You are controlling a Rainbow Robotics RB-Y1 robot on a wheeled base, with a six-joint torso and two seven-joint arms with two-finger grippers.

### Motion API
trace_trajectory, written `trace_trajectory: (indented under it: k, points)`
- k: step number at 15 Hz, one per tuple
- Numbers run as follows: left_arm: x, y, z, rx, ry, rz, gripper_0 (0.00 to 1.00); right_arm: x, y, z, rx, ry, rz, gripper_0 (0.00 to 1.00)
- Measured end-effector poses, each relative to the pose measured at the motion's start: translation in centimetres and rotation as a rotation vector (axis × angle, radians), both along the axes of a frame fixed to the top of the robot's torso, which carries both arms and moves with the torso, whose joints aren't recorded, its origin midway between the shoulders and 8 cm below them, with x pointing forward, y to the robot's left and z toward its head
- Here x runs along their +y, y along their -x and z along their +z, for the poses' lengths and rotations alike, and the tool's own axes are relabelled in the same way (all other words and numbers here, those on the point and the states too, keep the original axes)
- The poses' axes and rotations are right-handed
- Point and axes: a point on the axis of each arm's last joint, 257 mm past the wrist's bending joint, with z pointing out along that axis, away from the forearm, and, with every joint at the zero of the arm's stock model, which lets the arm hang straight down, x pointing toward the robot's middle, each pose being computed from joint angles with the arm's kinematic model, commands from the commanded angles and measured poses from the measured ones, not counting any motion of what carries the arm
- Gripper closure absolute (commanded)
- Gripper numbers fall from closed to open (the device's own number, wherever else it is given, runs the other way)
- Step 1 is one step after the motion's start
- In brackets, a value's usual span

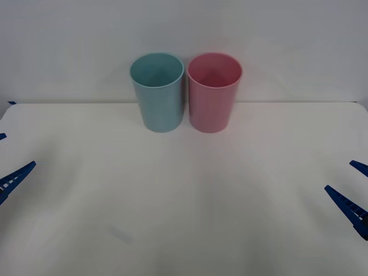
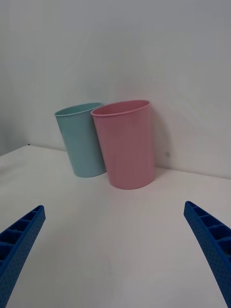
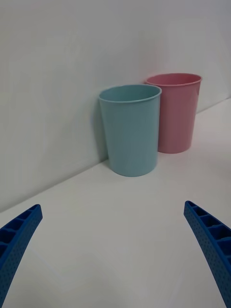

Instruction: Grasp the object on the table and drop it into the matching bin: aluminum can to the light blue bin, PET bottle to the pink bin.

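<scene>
Can: none lies on the white bench, so no direction from either hand can be judged. Light blue bin and pink bin stand touching at the far middle. Left hand and right hand are apart-fingered at the near edges, equally distant.

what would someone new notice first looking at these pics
Two tall bins stand upright side by side at the far edge of the white table, against the wall: the light blue bin on the robot's left, the pink bin on its right. The left gripper and right gripper are open near the table's sides.
</scene>
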Motion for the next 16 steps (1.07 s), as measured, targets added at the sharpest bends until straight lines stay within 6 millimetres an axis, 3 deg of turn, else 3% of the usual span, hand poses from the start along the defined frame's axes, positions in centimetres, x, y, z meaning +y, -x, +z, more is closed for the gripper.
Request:
trace_trajectory:
  k: [4,8,16]
  points:
    - [1.3,3.0,-1.5,0.036,0.035,0.025,0.00,0.0,0.0,0.0,0.000,0.000,0.000,0.00]
    - [1.9,4.8,-2.4,0.057,0.057,0.043,0.00,0.0,0.0,0.0,0.000,0.000,0.000,0.00]
    - [2.5,5.9,-3.6,0.097,0.082,0.069,0.00,0.0,0.0,0.0,0.000,0.000,0.000,0.00]
